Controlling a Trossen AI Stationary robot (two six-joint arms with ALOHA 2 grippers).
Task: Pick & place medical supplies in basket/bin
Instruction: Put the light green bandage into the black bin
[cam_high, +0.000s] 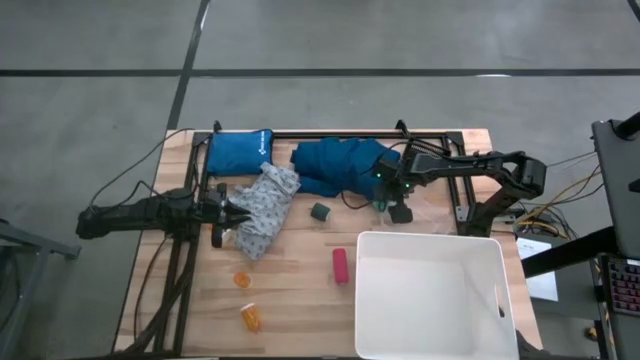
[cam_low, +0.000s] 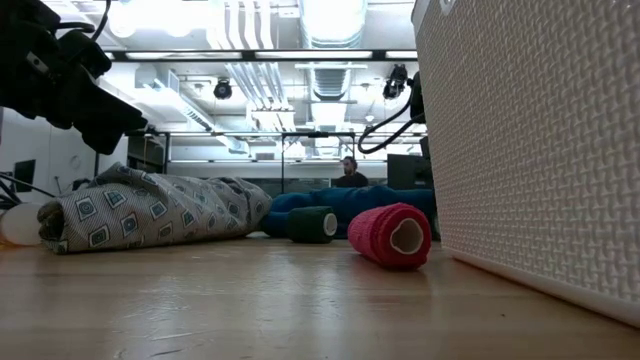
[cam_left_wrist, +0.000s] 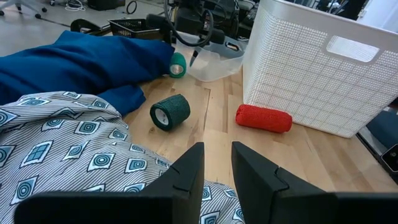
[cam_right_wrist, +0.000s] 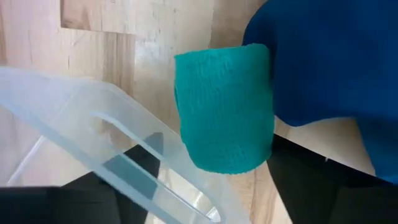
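My right gripper (cam_high: 392, 203) hangs over the teal bandage roll (cam_right_wrist: 225, 109), fingers spread either side of it beside the dark blue garment (cam_high: 340, 165) — not yet pinching. A clear plastic piece (cam_right_wrist: 93, 130) crowds one finger; closing now could snag it or nudge the roll away. My left gripper (cam_left_wrist: 216, 171) hovers over the patterned garment (cam_high: 262, 208), fingers nearly together, holding nothing. The white bin (cam_high: 436, 295) sits empty nearby.
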